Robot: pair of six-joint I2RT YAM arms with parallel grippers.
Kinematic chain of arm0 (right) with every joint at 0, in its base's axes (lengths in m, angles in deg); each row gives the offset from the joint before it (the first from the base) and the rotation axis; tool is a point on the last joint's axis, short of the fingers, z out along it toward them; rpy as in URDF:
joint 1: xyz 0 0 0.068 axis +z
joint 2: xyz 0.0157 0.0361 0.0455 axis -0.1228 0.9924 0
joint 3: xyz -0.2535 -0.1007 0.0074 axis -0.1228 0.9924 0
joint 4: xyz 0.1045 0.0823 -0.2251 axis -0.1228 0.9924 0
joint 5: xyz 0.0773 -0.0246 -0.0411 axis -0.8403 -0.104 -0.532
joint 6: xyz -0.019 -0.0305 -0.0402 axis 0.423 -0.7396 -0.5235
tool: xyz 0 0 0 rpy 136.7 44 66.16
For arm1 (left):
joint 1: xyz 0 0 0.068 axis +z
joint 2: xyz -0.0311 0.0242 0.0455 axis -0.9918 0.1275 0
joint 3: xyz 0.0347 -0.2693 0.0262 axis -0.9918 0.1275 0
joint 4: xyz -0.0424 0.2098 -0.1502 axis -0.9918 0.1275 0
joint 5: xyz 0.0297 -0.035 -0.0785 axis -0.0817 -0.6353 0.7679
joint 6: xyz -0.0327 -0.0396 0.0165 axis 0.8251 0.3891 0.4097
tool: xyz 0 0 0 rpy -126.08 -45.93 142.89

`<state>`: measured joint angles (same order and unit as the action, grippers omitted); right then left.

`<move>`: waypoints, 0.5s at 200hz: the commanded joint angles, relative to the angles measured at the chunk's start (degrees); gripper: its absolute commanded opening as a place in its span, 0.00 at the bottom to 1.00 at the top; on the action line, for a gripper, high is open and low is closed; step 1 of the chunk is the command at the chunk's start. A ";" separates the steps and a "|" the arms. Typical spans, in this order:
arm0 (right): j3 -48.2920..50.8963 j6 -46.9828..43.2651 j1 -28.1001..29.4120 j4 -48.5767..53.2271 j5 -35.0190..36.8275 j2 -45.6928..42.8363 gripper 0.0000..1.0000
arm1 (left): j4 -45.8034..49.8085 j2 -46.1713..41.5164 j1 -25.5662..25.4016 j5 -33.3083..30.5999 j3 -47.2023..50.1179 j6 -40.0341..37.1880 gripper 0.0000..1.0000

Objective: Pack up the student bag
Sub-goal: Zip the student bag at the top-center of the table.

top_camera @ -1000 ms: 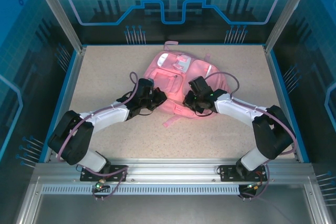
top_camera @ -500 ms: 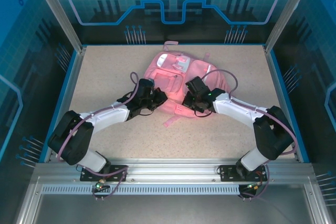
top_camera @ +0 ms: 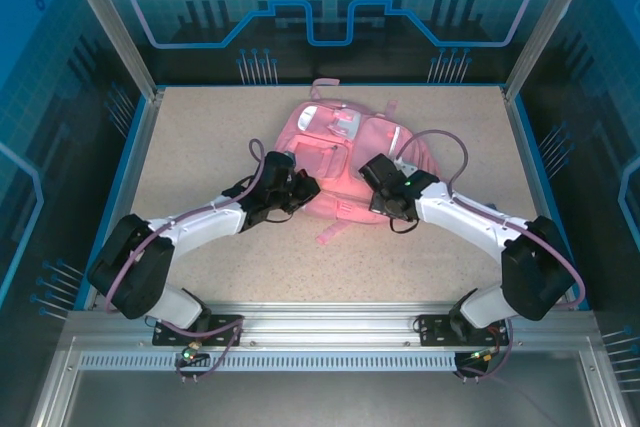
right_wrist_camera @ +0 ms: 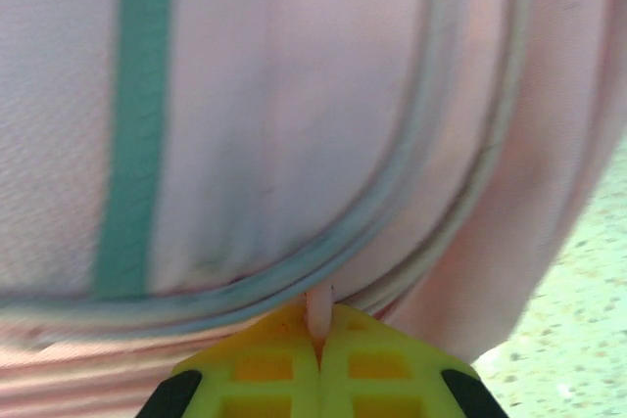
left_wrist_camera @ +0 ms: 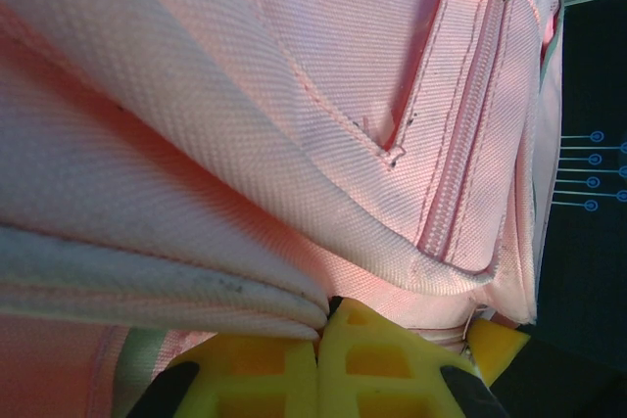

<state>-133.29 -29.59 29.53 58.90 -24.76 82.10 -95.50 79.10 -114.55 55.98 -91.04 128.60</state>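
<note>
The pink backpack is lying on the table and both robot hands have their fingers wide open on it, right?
Not quite: the fingers are not open. The left wrist view shows the left gripper shut on a fold of the student bag, and the right wrist view shows the right gripper shut on a thin pink edge of it. The pink backpack does lie on the table.

From above, the near part of the backpack (top_camera: 350, 142) lies under the left gripper (top_camera: 306, 187) and the right gripper (top_camera: 378, 197), and their fingertips are too small to make out. In the left wrist view the backpack is cut by the top and left edges, and the yellow fingers (left_wrist_camera: 255, 369) by the lower edge. Whether the white-edged fold (left_wrist_camera: 196, 286) is caught between the closed tips is hidden. In the right wrist view the fabric is blurred. A thin pink strip (right_wrist_camera: 318, 302) is pinched at lower centre, but which part it is, I cannot tell.
</note>
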 commanded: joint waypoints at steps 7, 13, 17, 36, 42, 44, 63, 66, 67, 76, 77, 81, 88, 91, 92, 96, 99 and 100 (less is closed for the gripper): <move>0.82 -5.68 -4.81 7.51 9.72 -1.82 0.00 | 5.32 -2.61 2.23 -2.35 -0.73 -3.38 0.00; 0.58 -6.92 -5.54 7.39 10.16 -1.96 0.00 | 5.66 -2.79 2.58 -2.40 -0.78 -3.57 0.00; 0.64 -8.04 -5.97 6.98 10.21 -2.12 0.00 | 5.86 -2.92 2.78 -2.35 -0.84 -3.78 0.00; -0.20 -14.66 -7.69 4.21 8.37 -2.14 0.00 | 6.86 -3.40 3.98 -2.05 -0.99 -4.53 0.00; -0.49 -18.10 -7.79 2.21 6.06 -2.18 0.00 | 7.30 -3.50 4.34 -1.82 -1.07 -4.75 0.00; -0.56 -19.21 -7.76 1.61 5.31 -2.21 0.00 | 7.41 -3.56 4.47 -1.75 -1.10 -4.79 0.00; -0.79 -27.97 -6.01 -4.96 -4.86 -3.12 0.00 | 8.85 -4.85 5.25 -1.39 -1.13 -5.24 0.01; -0.78 -29.05 -5.64 -5.87 -6.71 -3.24 0.00 | 9.28 -5.21 5.37 -1.50 -1.12 -5.26 0.06; -0.81 -29.34 -5.51 -6.32 -7.43 -3.26 0.00 | 9.48 -5.28 5.40 -1.51 -1.16 -5.30 0.07; -0.71 -31.81 -4.65 -9.19 -13.71 -3.48 0.00 | 11.24 -6.37 5.75 -1.99 -1.14 -5.24 0.23; -0.69 -31.96 -4.57 -9.47 -14.18 -3.51 0.00 | 11.47 -6.56 5.76 -2.02 -1.13 -5.24 0.24; -0.71 -32.37 -4.26 -10.39 -16.17 -3.44 0.00 | 12.30 -7.17 5.97 -2.22 -1.14 -5.40 0.29; -0.97 -32.93 -3.51 -11.83 -19.27 -3.31 0.00 | 13.90 -8.18 6.11 -2.68 -0.96 -5.31 0.39; -1.08 -33.16 -3.19 -12.35 -20.57 -3.16 0.00 | 14.65 -8.69 6.20 -2.94 -0.84 -5.27 0.43; -1.14 -33.29 -3.05 -12.55 -20.95 -3.09 0.00 | 14.84 -8.86 6.25 -3.02 -0.76 -5.26 0.44; -1.24 -33.59 -2.68 -13.26 -22.44 -2.88 0.00 | 15.78 -9.50 6.30 -3.36 -0.59 -5.20 0.48; -1.35 -33.73 -2.39 -13.76 -23.32 -2.74 0.00 | 16.42 -10.07 6.42 -3.57 -0.38 -5.15 0.50; -1.45 -33.66 -2.26 -13.91 -23.56 -2.66 0.00 | 16.61 -10.25 6.41 -3.64 -0.35 -5.11 0.51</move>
<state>-133.29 -55.56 24.69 53.54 -34.88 80.11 -86.78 73.76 -109.26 55.69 -91.06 125.38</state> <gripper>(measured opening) 0.056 0.415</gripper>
